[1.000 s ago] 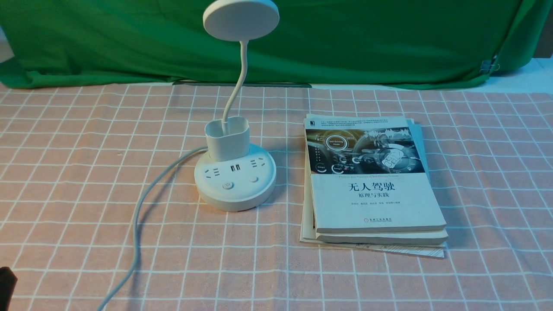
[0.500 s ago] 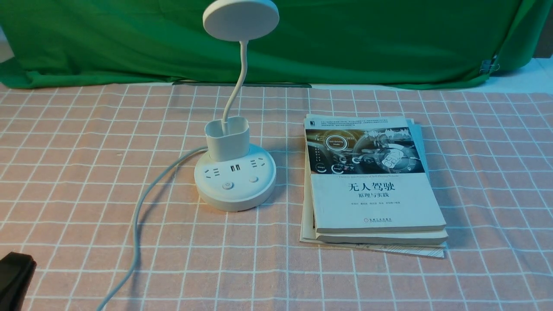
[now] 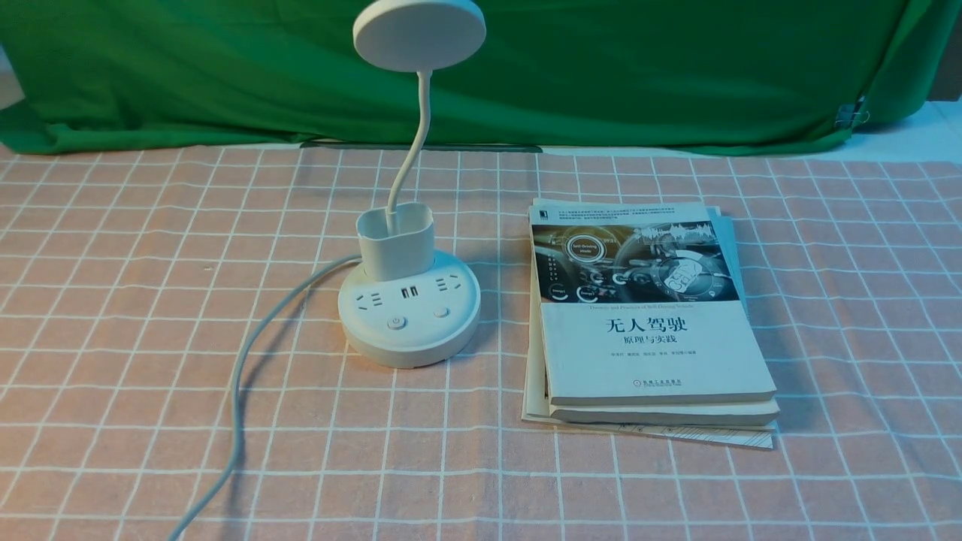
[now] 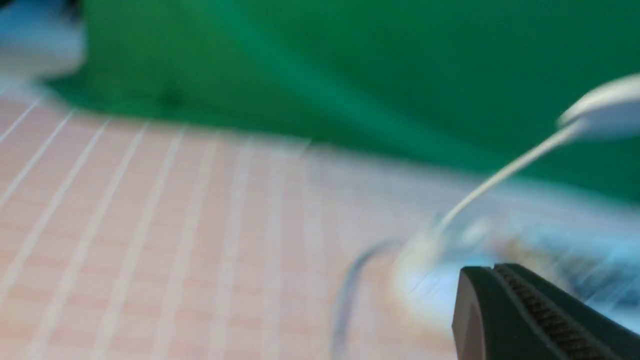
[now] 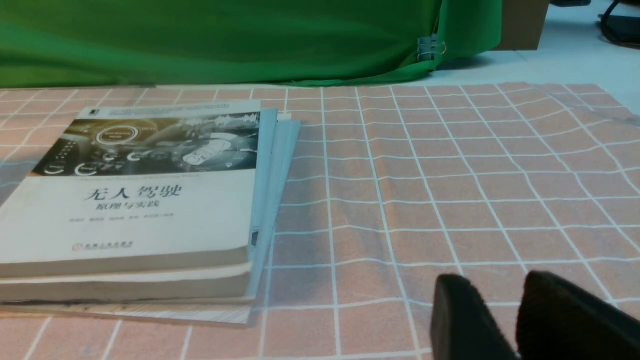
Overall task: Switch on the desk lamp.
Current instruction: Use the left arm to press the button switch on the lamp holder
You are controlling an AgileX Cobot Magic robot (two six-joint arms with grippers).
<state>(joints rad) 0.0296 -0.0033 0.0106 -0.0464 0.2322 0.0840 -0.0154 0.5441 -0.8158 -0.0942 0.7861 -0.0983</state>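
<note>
Left claw (image 4: 530, 310) first: its own camera shows two dark ribbed fingers shut together, and nothing shows in its hold. That whole picture is smeared. Past the fingers there's the lamp (image 4: 500, 175), a pale neck rising to the disc head, close ahead of that claw.

Right claw (image 5: 507, 300) now: two dark fingers with a narrow gap between them, nothing in it, low over bare cloth (image 5: 450, 190), with the books (image 5: 140, 200) off to its left.

The front view gives me what neither wrist does. The lamp (image 3: 408, 300) stands upright mid-cloth, a touch left of centre, with its cord (image 3: 248, 353) trailing near and left. The books (image 3: 646, 315) lie just to its right, apart from it. Neither arm shows there at all. The head looks dark to me, so I'd say we're in the approach and no press is made yet.

What's next? A fingertip has to come down square on the power button (image 3: 395, 323) at the near edge of the base. There's a second, smaller button (image 3: 440, 312) beside it; which one works the light I can't tell. The left claw looks better placed, and it must keep off the cord and the cup.
</note>
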